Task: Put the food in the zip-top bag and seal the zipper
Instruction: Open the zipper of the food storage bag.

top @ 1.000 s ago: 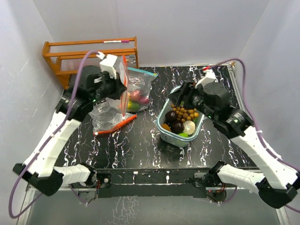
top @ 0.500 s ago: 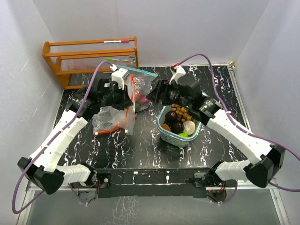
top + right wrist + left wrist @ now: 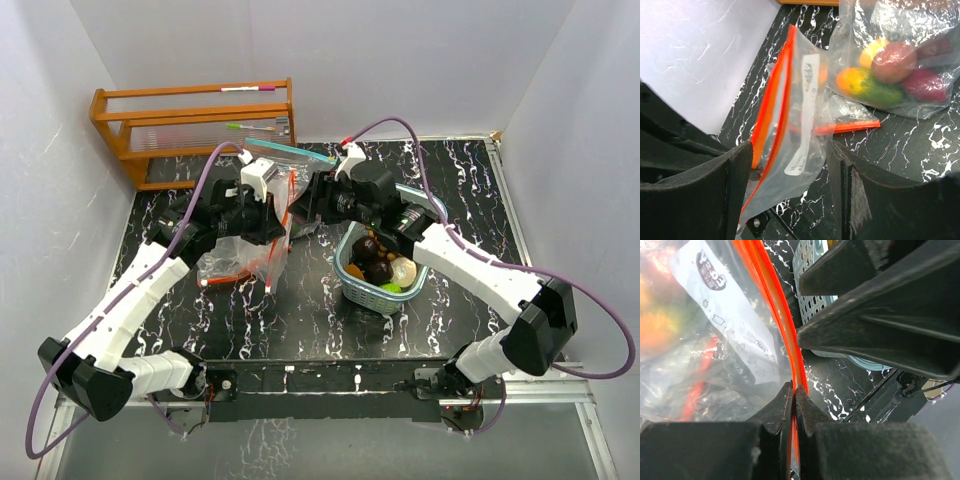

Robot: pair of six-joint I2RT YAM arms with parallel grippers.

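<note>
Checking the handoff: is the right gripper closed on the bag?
No: the right gripper is open, jaws wide apart, with the orange-zipped bag showing between them.

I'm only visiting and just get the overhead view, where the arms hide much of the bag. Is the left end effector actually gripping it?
Observer: Yes, the left wrist view shows the left end effector shut on the orange zipper of the bag.
Operator: And the right one?
Observer: Its wrist view shows the right end effector open, one finger either side of that bag.
Operator: Any food packed?
Observer: Yes, a second bag beyond it holds several pieces of food.
</note>
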